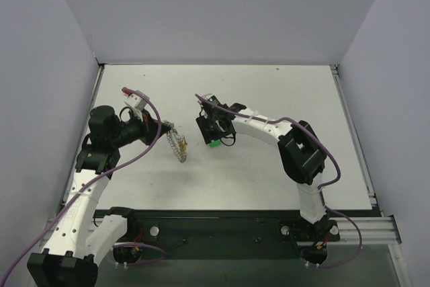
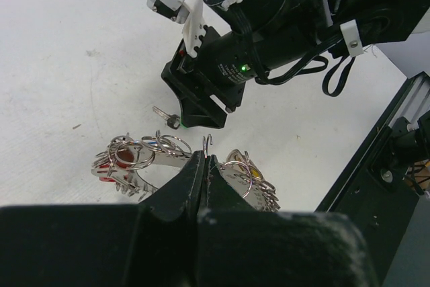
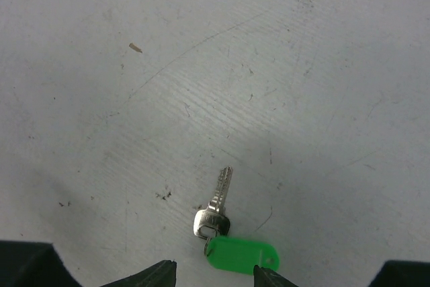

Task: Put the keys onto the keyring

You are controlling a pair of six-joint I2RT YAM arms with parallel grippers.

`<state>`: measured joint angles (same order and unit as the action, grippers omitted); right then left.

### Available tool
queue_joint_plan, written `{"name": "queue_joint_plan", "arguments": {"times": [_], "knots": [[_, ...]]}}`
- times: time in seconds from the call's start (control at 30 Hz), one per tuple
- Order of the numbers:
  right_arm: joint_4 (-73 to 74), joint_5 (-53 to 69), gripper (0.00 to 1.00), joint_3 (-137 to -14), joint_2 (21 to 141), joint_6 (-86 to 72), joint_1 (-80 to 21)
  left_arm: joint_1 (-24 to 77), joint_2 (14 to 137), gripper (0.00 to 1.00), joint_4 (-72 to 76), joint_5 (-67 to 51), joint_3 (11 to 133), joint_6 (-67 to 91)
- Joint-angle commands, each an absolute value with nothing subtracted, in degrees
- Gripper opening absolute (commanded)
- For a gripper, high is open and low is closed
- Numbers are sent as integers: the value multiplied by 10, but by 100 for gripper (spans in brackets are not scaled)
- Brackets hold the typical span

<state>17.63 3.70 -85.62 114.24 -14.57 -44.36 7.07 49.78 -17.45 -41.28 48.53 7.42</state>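
Left gripper (image 2: pixel 205 160): fingers pressed tight together on the wire of the keyring (image 2: pixel 144 156); no gap shows between the pads.
Keyring position: held at the tip of the left gripper (image 1: pixel 169 129), hanging from it toward the middle of the white table (image 1: pixel 269 92); whether its lower end touches the surface cannot be told.
Keyring load: a cluster of small split rings and keys strung along the wire on both sides of the clamp.
Key heads on ring: red head (image 2: pixel 111 164) to the left of the clamp, yellow head (image 2: pixel 255 174) to the right; the others are too tangled to tell apart.
Loose key (image 3: pixel 218 201): silver, lying flat on the table, blade pointing away from the right wrist camera, joined to a green tag (image 3: pixel 242 253).
Right gripper (image 3: pixel 213 268): lowered over the green tag, fingertips partway apart, one on each side of the tag's near end; contact with the tag cannot be confirmed.
Separation: loose key lies near the keyring but apart from it, on its right in the overhead view.
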Motion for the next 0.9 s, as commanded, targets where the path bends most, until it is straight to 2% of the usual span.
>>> {"name": "queue_joint_plan", "arguments": {"times": [0.0, 0.17, 0.3, 0.63, 0.73, 0.87], "knots": [[202, 46, 47, -893, 1158, -148, -448, 63, 490, 0, -123, -436, 488, 85], [206, 51, 43, -905, 1180, -148, -450, 62, 491, 0, -121, -436, 488, 87], [207, 60, 29, -911, 1196, -146, -451, 60, 491, 0, -120, -438, 487, 88], [210, 57, 28, -916, 1217, -148, -450, 57, 492, 0, -119, -442, 486, 90], [211, 55, 21, -917, 1224, -148, -451, 56, 491, 0, -118, -442, 485, 89], [210, 53, 0, -916, 1225, -148, -451, 55, 490, 0, -119, -441, 485, 90]]}}
